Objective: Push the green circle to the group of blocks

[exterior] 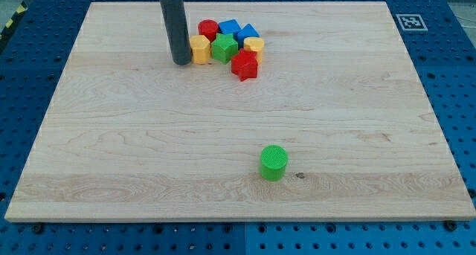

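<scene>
Camera view shows a pale wooden board (357,99) lying on a blue perforated table (454,76), with a black-and-white marker tag (408,21) at the board's top right corner. My tip (181,62) is the lower end of a straight dark rod that enters from the view's top and rests on the board just left of the cluster of blocks; it stands just beside a yellow block (199,49), and contact between the two cannot be confirmed. The rod carries no jaws, so no open or closed state applies. The cluster sits near the view's top, slightly left of centre, and its members are packed closely together: a red cylinder (208,29) at the upper left, a blue block (228,27) beside it, a second blue block (248,33) further right, a green star-shaped block (224,47) in the middle, a second yellow block (254,46) on the right, and a red star-shaped block (244,65) at the lower edge. The green circle (274,163) stands alone in the lower half of the board, slightly right of centre, well apart from both the cluster and my tip.
</scene>
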You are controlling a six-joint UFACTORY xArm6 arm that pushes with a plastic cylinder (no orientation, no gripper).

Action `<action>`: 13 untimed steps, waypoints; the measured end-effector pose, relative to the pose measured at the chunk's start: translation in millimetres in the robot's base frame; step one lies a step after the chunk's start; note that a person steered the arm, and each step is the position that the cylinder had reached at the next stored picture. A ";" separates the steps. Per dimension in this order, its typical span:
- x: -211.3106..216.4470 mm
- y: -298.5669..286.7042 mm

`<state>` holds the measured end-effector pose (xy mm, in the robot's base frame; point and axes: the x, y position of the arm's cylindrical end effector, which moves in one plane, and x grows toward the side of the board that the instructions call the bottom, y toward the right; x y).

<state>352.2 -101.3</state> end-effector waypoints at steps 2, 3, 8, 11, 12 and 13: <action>-2.5 0.0; -1.7 -4.6; 175.0 -15.1; 245.3 134.5; 245.3 173.6; 245.3 175.0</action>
<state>597.5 73.7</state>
